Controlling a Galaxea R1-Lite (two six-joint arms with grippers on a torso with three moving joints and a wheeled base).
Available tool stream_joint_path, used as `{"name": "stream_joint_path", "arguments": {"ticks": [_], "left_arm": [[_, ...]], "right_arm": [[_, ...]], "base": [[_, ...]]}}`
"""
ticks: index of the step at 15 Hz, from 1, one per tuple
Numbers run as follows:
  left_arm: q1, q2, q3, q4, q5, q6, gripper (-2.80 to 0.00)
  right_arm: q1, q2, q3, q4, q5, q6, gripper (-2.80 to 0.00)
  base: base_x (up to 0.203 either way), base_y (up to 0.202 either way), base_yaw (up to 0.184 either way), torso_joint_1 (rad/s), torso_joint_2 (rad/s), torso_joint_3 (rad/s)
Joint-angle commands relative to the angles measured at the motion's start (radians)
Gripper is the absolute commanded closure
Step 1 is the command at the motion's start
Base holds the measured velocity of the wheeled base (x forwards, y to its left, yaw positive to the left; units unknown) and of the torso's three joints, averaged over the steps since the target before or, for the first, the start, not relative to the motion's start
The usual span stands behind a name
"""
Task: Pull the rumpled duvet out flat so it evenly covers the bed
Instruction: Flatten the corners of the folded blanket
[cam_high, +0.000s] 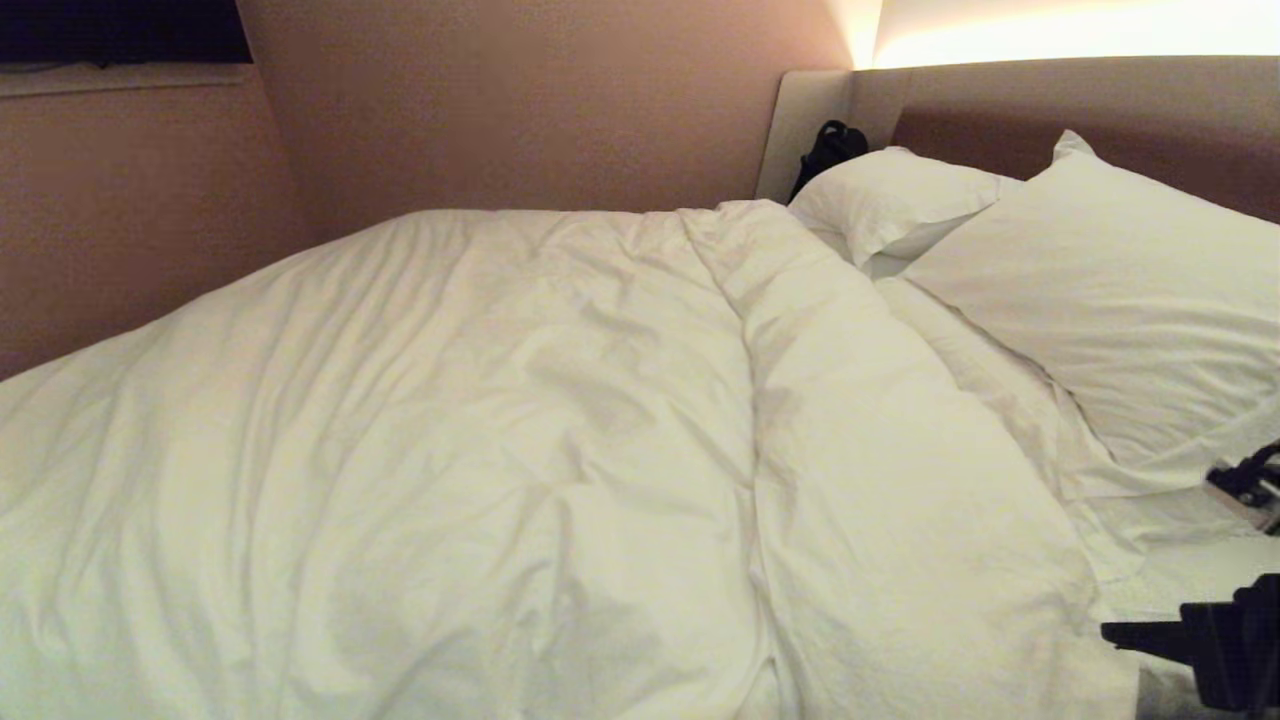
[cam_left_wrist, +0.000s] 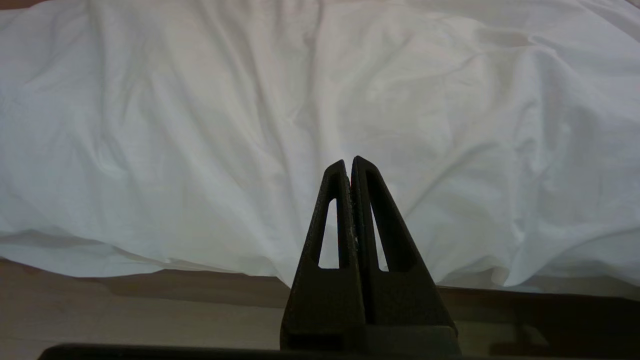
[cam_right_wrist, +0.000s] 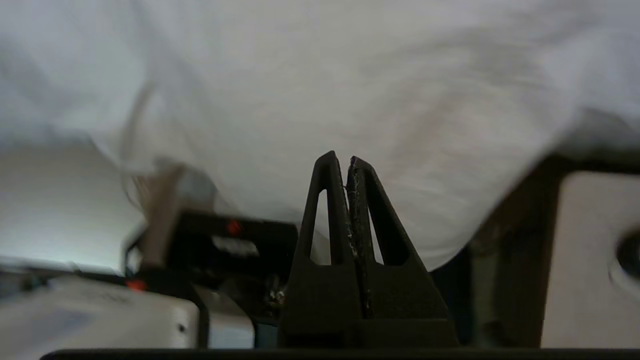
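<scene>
Right gripper (cam_right_wrist: 348, 161) pinched closed on nothing, low at the bed's (cam_high: 1190, 575) near edge by the pillows (cam_high: 1110, 300). Ahead of its tips hangs the duvet (cam_high: 560, 430), creased, spread over the mattress up to the pillows. Left gripper (cam_left_wrist: 350, 162) closed and empty too, duvet edge draped just beyond.
</scene>
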Motion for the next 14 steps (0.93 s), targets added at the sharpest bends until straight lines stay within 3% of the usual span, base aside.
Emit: {"name": "stream_joint_path", "arguments": {"ticks": [1, 3, 8, 14], "left_arm": [[0.000, 0.000, 0.001, 0.000, 0.000, -0.001, 0.00], [0.000, 0.000, -0.001, 0.000, 0.000, -0.001, 0.00], [0.000, 0.000, -0.001, 0.000, 0.000, -0.001, 0.00], [0.000, 0.000, 0.001, 0.000, 0.000, -0.001, 0.00]], "right_arm": [[0.097, 0.044, 0.027, -0.112, -0.081, 0.001, 0.00], [0.208, 0.068, 0.049, -0.147, -0.103, -0.001, 0.00], [0.239, 0.153, 0.073, -0.179, -0.108, 0.021, 0.00], [0.411, 0.278, 0.038, -0.203, -0.135, -0.012, 0.00]], "base": [[0.000, 0.000, 0.000, 0.000, 0.00, 0.000], [0.000, 0.000, 0.000, 0.000, 0.00, 0.000], [0.000, 0.000, 0.000, 0.000, 0.00, 0.000], [0.000, 0.000, 0.000, 0.000, 0.00, 0.000]]}}
